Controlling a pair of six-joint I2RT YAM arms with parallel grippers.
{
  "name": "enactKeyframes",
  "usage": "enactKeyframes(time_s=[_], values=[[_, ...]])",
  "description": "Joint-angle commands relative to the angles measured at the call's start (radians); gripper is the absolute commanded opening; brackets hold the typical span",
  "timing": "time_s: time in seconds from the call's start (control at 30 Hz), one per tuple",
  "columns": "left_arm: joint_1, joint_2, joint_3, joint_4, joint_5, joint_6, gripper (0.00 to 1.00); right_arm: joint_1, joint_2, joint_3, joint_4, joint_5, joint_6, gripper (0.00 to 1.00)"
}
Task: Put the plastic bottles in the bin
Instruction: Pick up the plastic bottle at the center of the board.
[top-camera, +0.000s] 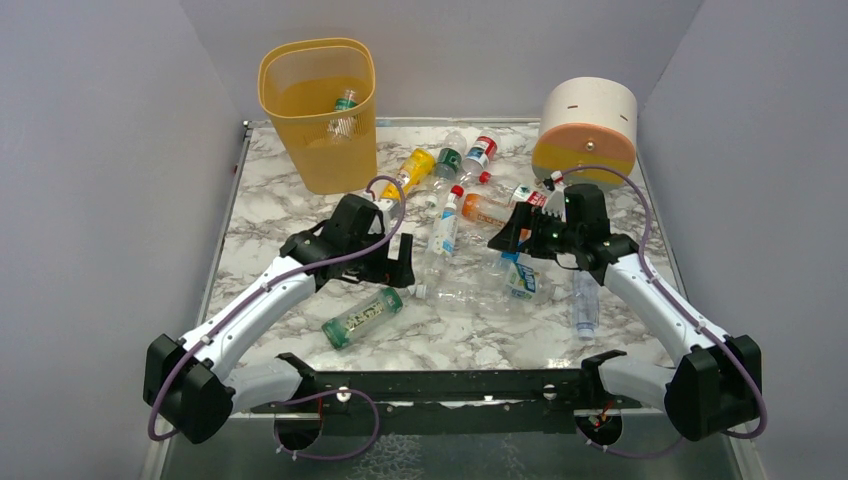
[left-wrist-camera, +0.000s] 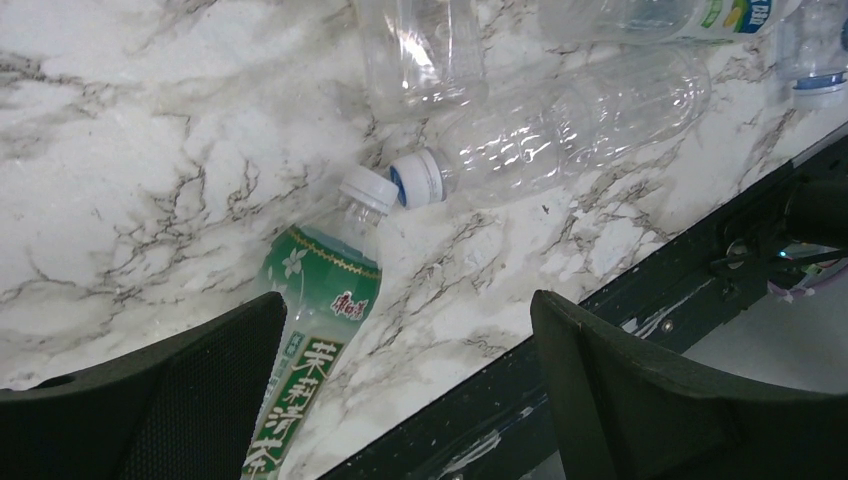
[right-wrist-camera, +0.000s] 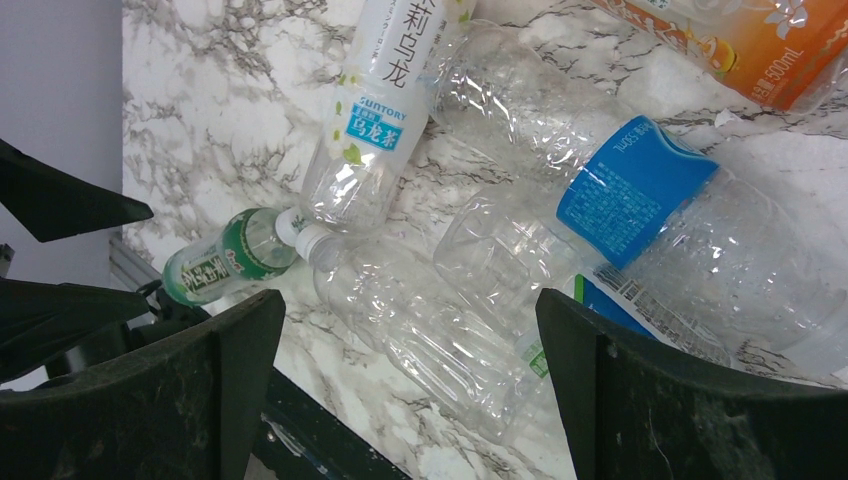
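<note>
1. The left gripper hangs with its jaws wide apart and nothing between them. The green-label bottle below it is cut off at the frame's bottom edge.
2. The right gripper is also spread and empty, over overlapping clear bottles whose outlines are hard to separate.
3. One bottle sits half hidden inside the bin. The others lie on the marble table.

Bin far left; bottles scattered right; one inside.

Light is bright and even from above, with soft shadows on the marble table. The clear bottles give small glare; the left wrist view is slightly soft
</note>
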Motion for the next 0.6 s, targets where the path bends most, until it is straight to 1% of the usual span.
enactKeyframes(time_s=[0.0,0.27,0.57], values=[[-0.005,-0.036,-0.031,-0.086,-0.051,-0.031,0.99,0.004,0.012,0.005,0.034,-0.046,-0.023,1.0],[-0.005,-0.002,-0.061,-0.157,-0.073,-0.006,0.99,0.004,0.045,0.017,0.053,-0.065,-0.027,1.0],[-0.006,0.07,-0.031,-0.2,-0.058,0.044,0.99,0.004,0.061,0.006,0.073,-0.082,-0.024,1.0]])
